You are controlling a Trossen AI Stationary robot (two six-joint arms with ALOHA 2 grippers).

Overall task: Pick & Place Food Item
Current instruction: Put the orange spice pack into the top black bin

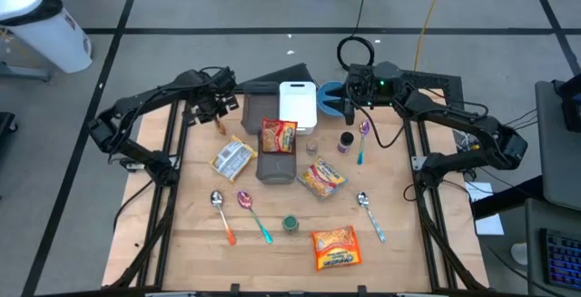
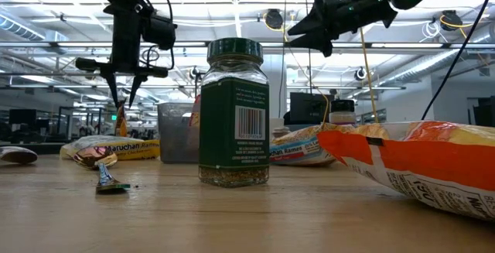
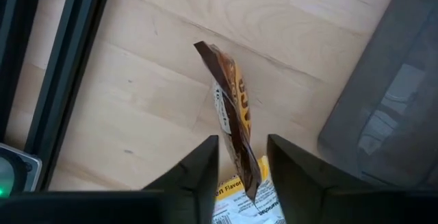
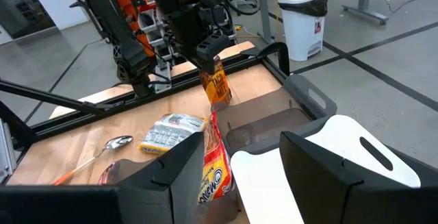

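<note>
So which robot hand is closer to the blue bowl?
Right. The right gripper hangs just over the blue bowl; the left gripper, closing on a small brown packet, is far across the table.

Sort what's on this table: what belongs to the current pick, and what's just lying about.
In the job: left tool, the packet it is closing on, likely the grey bin.
Lying about: spoons, jar, ramen packs, white bin, idle right tool.

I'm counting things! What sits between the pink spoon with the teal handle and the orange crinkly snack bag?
A small glass spice jar with a green lid stands there, clear in the high view.
</note>
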